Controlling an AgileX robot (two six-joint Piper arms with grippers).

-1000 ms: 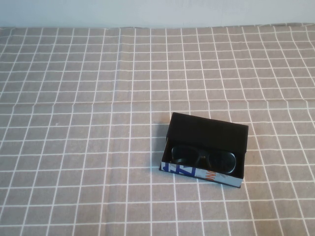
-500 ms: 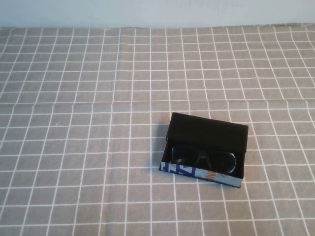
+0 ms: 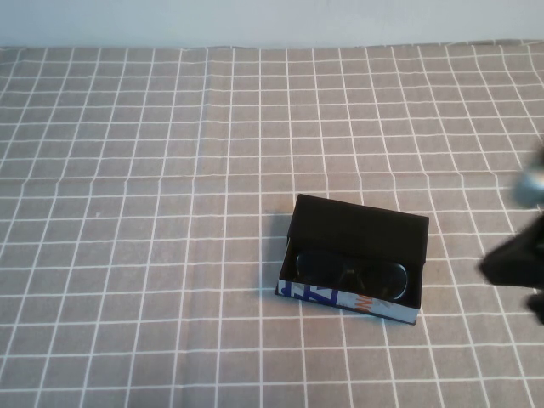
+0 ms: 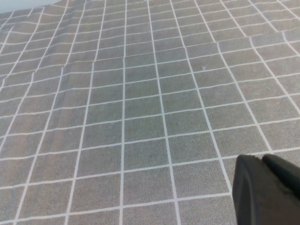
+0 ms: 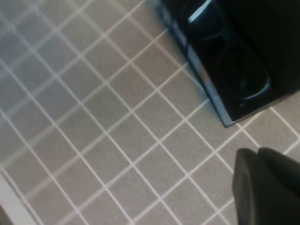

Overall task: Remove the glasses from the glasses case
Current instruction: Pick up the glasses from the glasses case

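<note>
The glasses case (image 3: 340, 298) lies open right of the table's middle, its black flap lid folded back and its white printed side facing the near edge. The dark glasses (image 3: 350, 272) lie folded inside it. My right gripper (image 3: 512, 264) is a dark blurred shape at the right edge, to the right of the case and apart from it. In the right wrist view the right gripper (image 5: 258, 153) is shut and empty over the cloth, near the case's corner (image 5: 220, 105), with the glasses (image 5: 243, 70) inside. My left gripper (image 4: 261, 159) is shut and empty over bare cloth.
A grey cloth with a white grid (image 3: 136, 255) covers the table. A pale wall (image 3: 255, 21) runs along the far edge. A crease in the cloth (image 3: 170, 177) crosses the table behind the case.
My right arm has come into the high view at the right edge, beside the case. The case and the glasses have not moved.
</note>
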